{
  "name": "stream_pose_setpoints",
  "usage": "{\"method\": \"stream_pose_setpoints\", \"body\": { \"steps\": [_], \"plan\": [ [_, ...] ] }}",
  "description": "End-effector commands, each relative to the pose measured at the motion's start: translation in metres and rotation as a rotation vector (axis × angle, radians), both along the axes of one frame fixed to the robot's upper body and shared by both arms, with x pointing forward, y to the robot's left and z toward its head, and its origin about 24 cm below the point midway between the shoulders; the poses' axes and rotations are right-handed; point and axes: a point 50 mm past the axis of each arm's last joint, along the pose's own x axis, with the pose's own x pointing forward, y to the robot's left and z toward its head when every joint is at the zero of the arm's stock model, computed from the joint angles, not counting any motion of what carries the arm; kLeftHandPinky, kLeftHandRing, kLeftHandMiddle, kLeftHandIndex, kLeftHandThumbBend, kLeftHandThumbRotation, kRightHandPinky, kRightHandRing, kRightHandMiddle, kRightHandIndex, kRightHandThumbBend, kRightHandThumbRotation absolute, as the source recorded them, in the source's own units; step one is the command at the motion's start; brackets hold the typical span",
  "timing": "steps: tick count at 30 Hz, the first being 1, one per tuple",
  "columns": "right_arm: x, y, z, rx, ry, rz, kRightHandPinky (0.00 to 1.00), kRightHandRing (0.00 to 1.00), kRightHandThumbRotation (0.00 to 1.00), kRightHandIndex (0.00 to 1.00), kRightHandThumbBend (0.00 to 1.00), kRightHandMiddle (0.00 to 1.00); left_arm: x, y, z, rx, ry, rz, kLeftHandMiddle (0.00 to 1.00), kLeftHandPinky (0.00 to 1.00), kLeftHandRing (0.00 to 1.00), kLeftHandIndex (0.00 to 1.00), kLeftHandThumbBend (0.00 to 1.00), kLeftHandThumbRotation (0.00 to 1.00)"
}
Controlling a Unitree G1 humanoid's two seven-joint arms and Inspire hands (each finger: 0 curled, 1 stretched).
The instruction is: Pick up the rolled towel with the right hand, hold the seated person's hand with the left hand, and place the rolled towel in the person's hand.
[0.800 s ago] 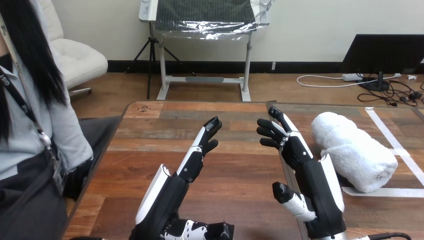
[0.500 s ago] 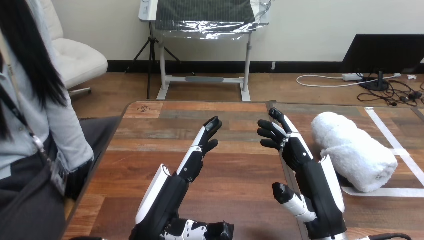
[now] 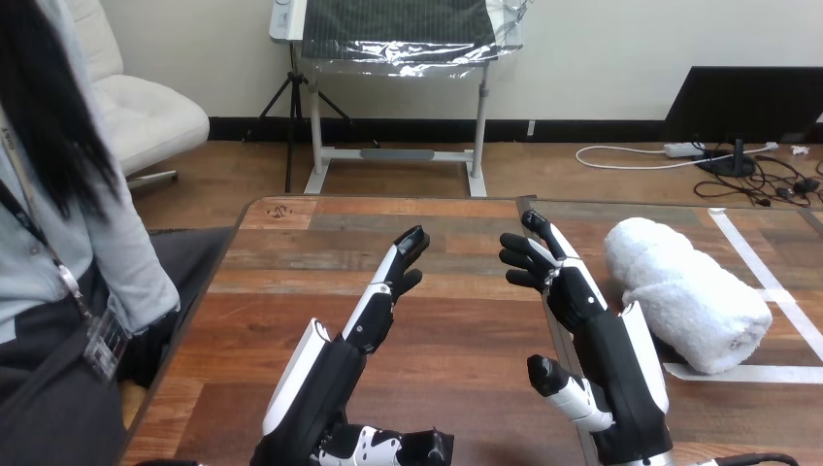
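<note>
Towel (image 3: pixel 685 303) fluffy terry cloth; table (image 3: pixel 456 340) matt wood planks, prob. laminate.

We find no text, label, number or sign that we can read; one small dark mark (image 3: pixel 280 210) on the counter (image 3: pixel 466 340) is illegible.

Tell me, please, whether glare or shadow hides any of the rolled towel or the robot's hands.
Head view: light is even; the rolled towel is bright but its folds read, with a soft shadow under its near side on the table; left hand and right hand stand clear.
</note>
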Motion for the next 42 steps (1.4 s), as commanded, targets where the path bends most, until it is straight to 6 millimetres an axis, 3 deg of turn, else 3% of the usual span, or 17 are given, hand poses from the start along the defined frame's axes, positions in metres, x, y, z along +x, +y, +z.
{"method": "stream_pose_setpoints", "body": {
  "steps": [1, 42],
  "plan": [
    [0.0104, -0.0008, 0.0111, 0.003, -0.059, -0.004, 0.79, 0.84, 0.89, 0.94, 1.00, 0.86, 0.0111, -0.0020, 0.0163, -0.028, -0.093, 0.010, 1.00, 0.95, 1.00, 1.00, 1.00, 0.72],
    [0.0144, -0.0048, 0.0145, -0.019, -0.066, -0.005, 0.80, 0.85, 0.88, 0.93, 1.00, 0.87, 0.0120, -0.0046, 0.0167, -0.028, -0.095, 0.021, 1.00, 0.91, 1.00, 1.00, 1.00, 0.74]
  ]
}}
